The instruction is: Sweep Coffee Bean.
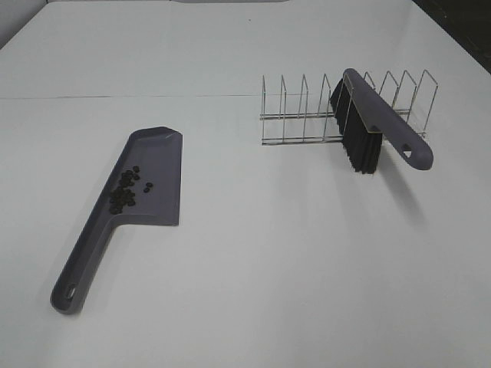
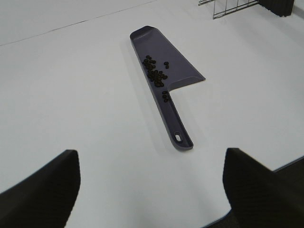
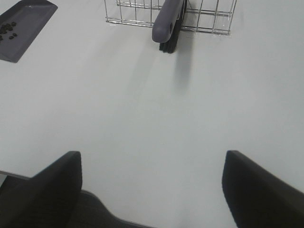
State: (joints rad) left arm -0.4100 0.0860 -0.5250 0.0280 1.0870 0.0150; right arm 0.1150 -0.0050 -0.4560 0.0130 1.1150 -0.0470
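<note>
Dark coffee bean cluster runs handle-ward.

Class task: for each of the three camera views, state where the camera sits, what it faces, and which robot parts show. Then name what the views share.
Exterior high: mounted above, looking down on the table, dustpan, rack and brush; no robot parts.
Left wrist: on the left arm, facing the dustpan with beans; open left gripper.
Right wrist: on the right arm, facing the brush; open right gripper.
Shared: all three show the dustpan.

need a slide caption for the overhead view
Coffee beans lie in the purple dustpan at left; the brush rests in the wire rack at right, on a white table.
</note>
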